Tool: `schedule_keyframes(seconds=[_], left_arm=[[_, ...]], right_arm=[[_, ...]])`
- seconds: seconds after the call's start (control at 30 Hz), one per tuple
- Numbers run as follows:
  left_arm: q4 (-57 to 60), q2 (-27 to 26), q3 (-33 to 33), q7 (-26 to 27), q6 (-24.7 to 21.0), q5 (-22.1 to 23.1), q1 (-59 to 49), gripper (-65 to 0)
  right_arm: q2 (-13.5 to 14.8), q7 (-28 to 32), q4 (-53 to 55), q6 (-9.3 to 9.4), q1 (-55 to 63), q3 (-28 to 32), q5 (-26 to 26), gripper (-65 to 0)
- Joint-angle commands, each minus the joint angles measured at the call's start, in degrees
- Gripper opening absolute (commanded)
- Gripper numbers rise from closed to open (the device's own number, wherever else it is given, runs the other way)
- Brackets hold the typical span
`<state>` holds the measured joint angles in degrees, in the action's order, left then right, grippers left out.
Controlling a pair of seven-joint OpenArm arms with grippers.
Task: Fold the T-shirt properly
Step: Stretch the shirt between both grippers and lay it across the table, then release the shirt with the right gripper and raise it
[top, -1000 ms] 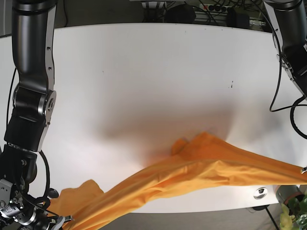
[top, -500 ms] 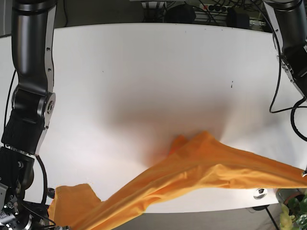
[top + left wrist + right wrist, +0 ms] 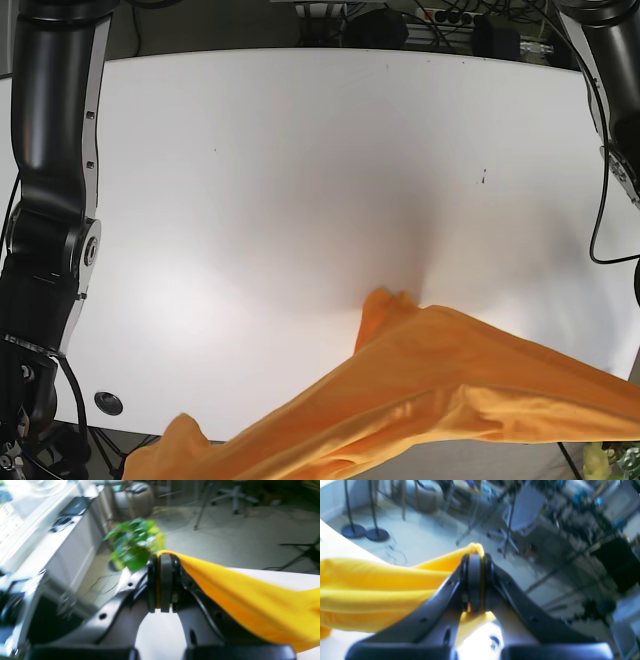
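The T-shirt (image 3: 440, 385) is stretched as an orange band between the two pincers, along the near edge of the bench (image 3: 300, 180). Compared with the earlier base frames, the cloth is drawn further toward the camera: less of it lies on the bench, the bunched fold near the middle (image 3: 385, 310) sits closer to the near edge, and both held ends are now past the edges of the frame. A black round fitting (image 3: 108, 403) on the bench near the left corner is now uncovered. Judged from this, the shirt is being pulled out taut and lifted for spreading; no fold is made yet, so the task looks to be at an early stage.

In the left wrist view the left pincer (image 3: 161, 580) is clenched on an edge of the yellow-orange fabric (image 3: 237, 590), which runs off to the right. In the right wrist view the right pincer (image 3: 475, 580) is likewise clenched on cloth (image 3: 382, 585), with some fabric hanging below the jaws.

Both pincers are cut off in the base view. Which parts of the shirt are gripped (hem, shoulder, sleeve) cannot be told. Both wrist views are blurred; a green plant (image 3: 132, 545) beyond the bench is seen only vaguely. The shirt's lower edge is out of frame.
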<state>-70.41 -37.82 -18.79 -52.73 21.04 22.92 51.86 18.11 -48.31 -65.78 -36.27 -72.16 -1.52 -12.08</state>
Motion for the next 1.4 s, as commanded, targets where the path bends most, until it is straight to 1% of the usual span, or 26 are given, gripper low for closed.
schedule_keyframes(seconds=[0.0, 0.1, 0.13, 0.2, 0.3, 0.5, 0.6, 0.67, 0.77, 0.9, 1.0, 1.1, 1.2, 1.3, 1.37], left_arm=[[0.13, -0.81, 0.02, 1.52, -0.25, 0.69, 1.46, -65.0], [0.3, -1.08, -0.42, 1.52, -0.25, 0.69, 0.14, -65.0], [0.3, -1.08, -0.6, 1.61, -0.25, 0.69, -0.82, -65.0], [-0.05, -1.08, -2.18, 1.61, -0.16, 0.69, -3.37, -65.0], [-0.14, -0.81, -3.94, 1.61, -0.16, 0.78, -6.45, -65.0], [-0.23, -0.55, -6.31, 1.61, -0.16, 0.86, -12.6, -65.0], [-0.23, -0.2, -7.1, 1.61, 1.34, 0.86, -15.5, -65.0], [-0.23, 1.03, -8.51, 1.61, 2.66, 0.69, -17.7, -65.0], [-0.84, 1.82, -11.5, 1.61, 3.01, 0.51, -21.92, -65.0], [-3.13, 2.35, -12.38, 1.61, 3.01, 0.69, -27.2, -65.0], [-4.62, 4.2, -12.73, 1.61, 3.01, 0.51, -29.83, -65.0], [-5.68, 4.28, -14.14, 1.61, 3.09, 0.78, -33.79, -65.0], [-6.03, 4.37, -15.81, 1.7, 3.09, 0.78, -36.51, -65.0], [-6.2, 4.37, -15.9, 2.84, 3.09, 0.78, -38.8, -65.0], [-6.2, 4.37, -15.9, 4.42, 3.18, 0.78, -41.44, -65.0]], right_arm=[[0.13, 1.59, -1.08, 0.18, -2.64, -0.2, -0.54, -65.0], [0.4, 0.89, -4.07, 0.18, -0.5, -0.37, -0.63, -65.0], [0.92, 0.89, -4.77, 0.36, 0.73, -0.46, -0.8, -65.0], [1.36, 0.89, -5.74, 0.36, 3.81, -1.78, -1.07, -65.0], [1.28, 0.71, -8.2, 0.36, 7.68, -3.54, -1.07, -65.0], [1.28, -1.49, -13.56, 0.36, 16.29, -6.96, -1.07, -65.0], [1.19, -1.49, -16.02, 0.36, 20.69, -8.02, -1.07, -65.0], [1.19, -1.58, -18.05, 0.36, 23.85, -9.51, -1.07, -65.0], [1.19, -1.58, -20.42, 0.36, 28.42, -10.92, -1.07, -65.0], [1.19, -1.58, -21.39, 0.45, 33.7, -13.03, -1.07, -65.0], [-0.04, -1.58, -22.71, 0.27, 37.39, -14.79, -1.07, -65.0], [-0.75, -1.58, -25.87, 0.27, 41.87, -17.34, -1.07, -65.0], [-0.83, -1.58, -27.72, 0.27, 45.74, -17.95, -1.07, -65.0], [-1.8, -1.58, -29.03, 0.27, 49.0, -18.48, -1.07, -65.0], [-2.33, -1.58, -30.71, 0.27, 52.34, -20.24, -1.07, -65.0]])
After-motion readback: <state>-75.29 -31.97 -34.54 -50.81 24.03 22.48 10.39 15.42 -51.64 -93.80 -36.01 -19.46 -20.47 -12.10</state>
